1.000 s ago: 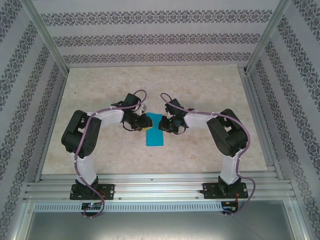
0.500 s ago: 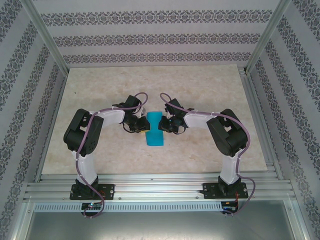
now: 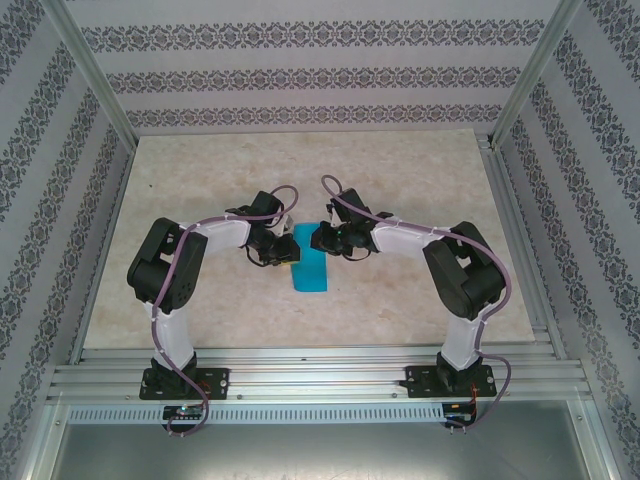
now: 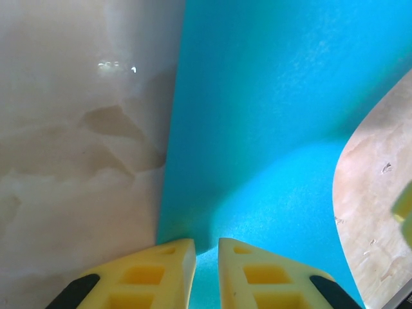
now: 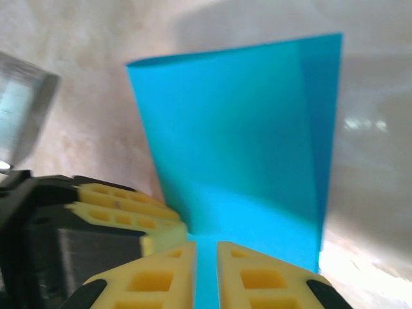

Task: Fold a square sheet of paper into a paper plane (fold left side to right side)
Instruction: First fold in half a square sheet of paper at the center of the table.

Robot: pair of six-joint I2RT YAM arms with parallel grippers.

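The square sheet of paper (image 3: 311, 268) is bright cyan-blue and lies mid-table, folded into a narrow strip. My left gripper (image 3: 288, 252) sits at its left edge. In the left wrist view its yellow jaws (image 4: 206, 248) stand nearly shut, with the paper (image 4: 270, 116) in the thin gap and bulging upward beyond. My right gripper (image 3: 316, 238) is over the strip's far right corner. In the right wrist view its jaws (image 5: 206, 251) are just as narrow on the paper (image 5: 238, 129), which rises away with a darker layer along its right side. The left gripper's fingers (image 5: 129, 206) show beside them.
The pale marble-patterned tabletop (image 3: 200, 180) is bounded by aluminium rails (image 3: 520, 250) on the right and at the near edge. Patterned walls close off the back and both sides. Both arms reach inward and their wrists nearly meet over the paper.
My right gripper has moved up and toward the paper's far end. The left gripper has closed slightly and stayed put. The paper looks about the same as before.
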